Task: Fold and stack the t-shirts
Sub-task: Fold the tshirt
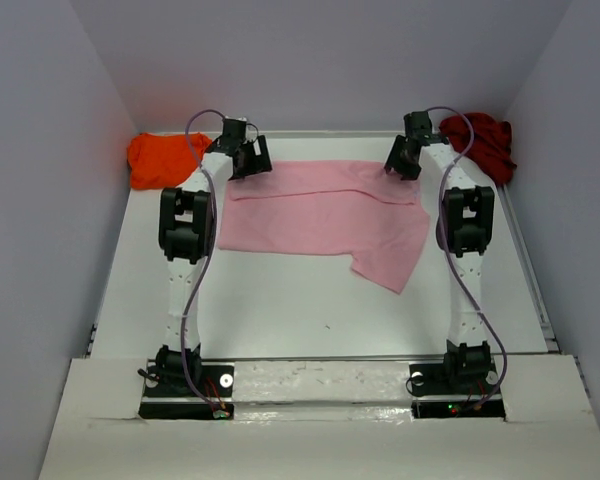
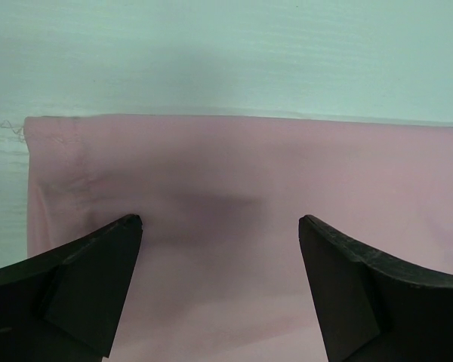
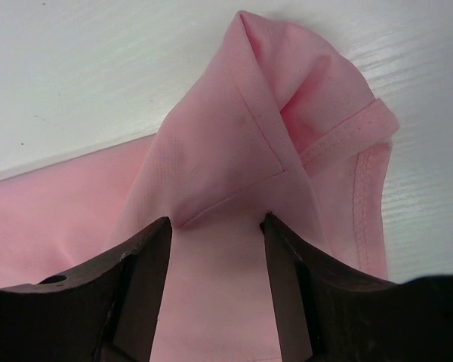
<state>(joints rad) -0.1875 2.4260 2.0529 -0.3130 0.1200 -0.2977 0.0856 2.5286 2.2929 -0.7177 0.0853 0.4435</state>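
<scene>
White surface (image 1: 280,320) was spanned by a pink t-shirt (image 1: 320,215), liable to be dragged askew: left tool (image 2: 220,220) was spread open, grip of right tool (image 3: 216,220) untellable.

White table (image 1: 280,310), nothing fancy. Pink t-shirt (image 1: 320,215) spread out loosely on it. Orange t-shirt (image 1: 158,160) bunched up left of pink t-shirt, dark red t-shirt (image 1: 485,145) crumpled right of it.

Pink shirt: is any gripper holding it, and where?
Left gripper is open above the pink shirt, holding nothing. Right gripper straddles its bunched far-right hem; grip cannot be told.
</scene>
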